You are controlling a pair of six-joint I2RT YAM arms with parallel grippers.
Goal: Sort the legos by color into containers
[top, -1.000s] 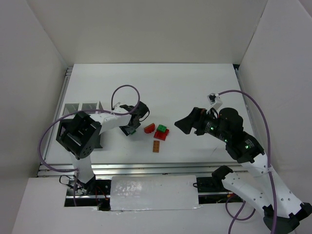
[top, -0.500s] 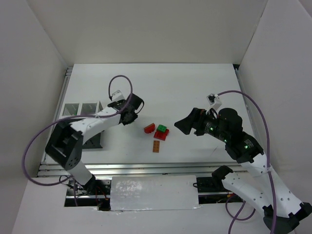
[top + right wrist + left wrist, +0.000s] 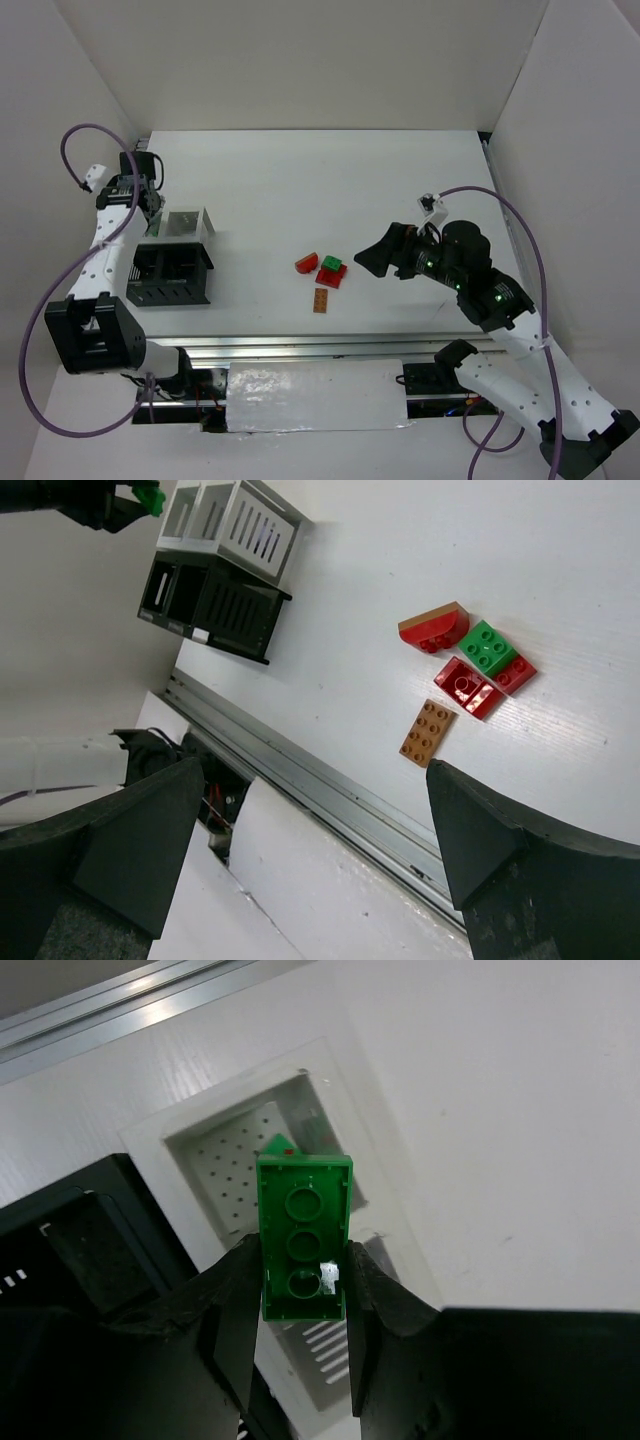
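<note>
My left gripper (image 3: 303,1256) is shut on a green lego (image 3: 303,1232), held by its long sides with its hollow underside toward the camera. It hangs just above a white container (image 3: 190,1120), beside a black container (image 3: 60,1250). From the top view, this gripper (image 3: 152,207) is at the far left, over the white containers (image 3: 186,222). Most of the other legos lie mid-table: a red one (image 3: 307,262), a green one on red (image 3: 331,267) and an orange-brown plate (image 3: 320,300). My right gripper (image 3: 374,258) stands open just right of them, nothing between its fingers (image 3: 130,850).
Black containers (image 3: 170,276) stand in front of the white ones. A metal rail (image 3: 300,347) runs along the table's near edge. White walls enclose the table on the left, back and right.
My left gripper shut on a green lego beside the pile, then swung far left with it to above the white containers. The right arm has barely moved.
</note>
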